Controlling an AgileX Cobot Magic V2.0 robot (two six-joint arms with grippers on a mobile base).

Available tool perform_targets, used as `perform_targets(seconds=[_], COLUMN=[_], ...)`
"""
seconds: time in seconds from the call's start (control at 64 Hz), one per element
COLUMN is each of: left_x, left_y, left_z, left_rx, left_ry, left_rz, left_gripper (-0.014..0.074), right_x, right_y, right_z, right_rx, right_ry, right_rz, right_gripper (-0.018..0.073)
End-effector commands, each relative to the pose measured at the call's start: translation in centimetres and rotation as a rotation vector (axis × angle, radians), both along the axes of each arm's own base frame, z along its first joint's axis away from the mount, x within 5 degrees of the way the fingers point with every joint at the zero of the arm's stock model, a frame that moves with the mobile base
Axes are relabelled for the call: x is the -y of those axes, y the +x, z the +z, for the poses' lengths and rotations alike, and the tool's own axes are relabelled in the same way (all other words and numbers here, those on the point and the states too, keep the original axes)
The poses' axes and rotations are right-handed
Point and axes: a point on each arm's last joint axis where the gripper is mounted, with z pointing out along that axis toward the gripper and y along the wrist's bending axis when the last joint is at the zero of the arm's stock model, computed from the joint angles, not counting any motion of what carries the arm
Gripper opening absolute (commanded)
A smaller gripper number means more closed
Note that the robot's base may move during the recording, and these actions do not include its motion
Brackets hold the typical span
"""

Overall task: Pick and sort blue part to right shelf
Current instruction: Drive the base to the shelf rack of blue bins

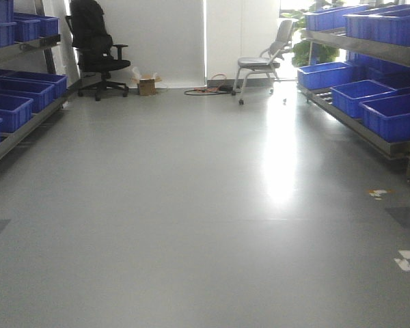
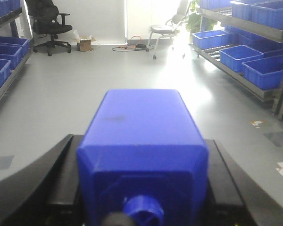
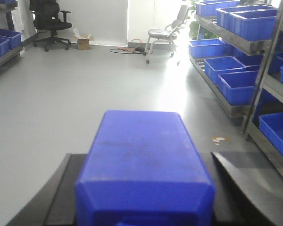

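Note:
In the right wrist view the blue part [image 3: 144, 165] fills the foreground, a long rectangular blue body with sloped shoulders; its cap is cut off at the bottom edge. My right gripper [image 3: 141, 157] is shut on it, a black finger [image 3: 61, 188] on each side. In the left wrist view my left gripper [image 2: 141, 141] is shut on a second blue block [image 2: 141, 136] with a small round knob [image 2: 144, 211] facing the camera. The right shelf [image 3: 236, 44] with blue bins runs along the right side, apart from both grippers. Neither gripper shows in the front view.
A grey floor [image 1: 191, 205] stretches ahead between the right shelf [image 1: 359, 130] and a left rack with blue bins [image 1: 14, 102]. A black office chair [image 1: 96, 48], a small cardboard box [image 1: 146, 85], a grey chair [image 1: 263, 61] and floor cables stand by the far wall.

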Motion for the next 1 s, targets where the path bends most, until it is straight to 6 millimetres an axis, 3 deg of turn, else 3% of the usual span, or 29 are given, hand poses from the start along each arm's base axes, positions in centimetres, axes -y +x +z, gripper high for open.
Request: perform_targets(seconds=[0.0, 0.984], left_x=[0.03, 0.03], left_y=[0.07, 0.07], left_z=[1.62, 1.62], left_rx=[0.101, 0.101], left_ry=[-0.019, -0.019], left_rz=[-0.001, -0.001], left_gripper=[0.0333, 0.0333], right_x=[0.02, 0.02], right_y=[-0.08, -0.08], right_z=[1.86, 1.86], right_rx=[0.119, 0.119], right_ry=[-0.011, -0.011], right_rz=[-0.003, -0.003], right_gripper=[0.0421, 0.0421])
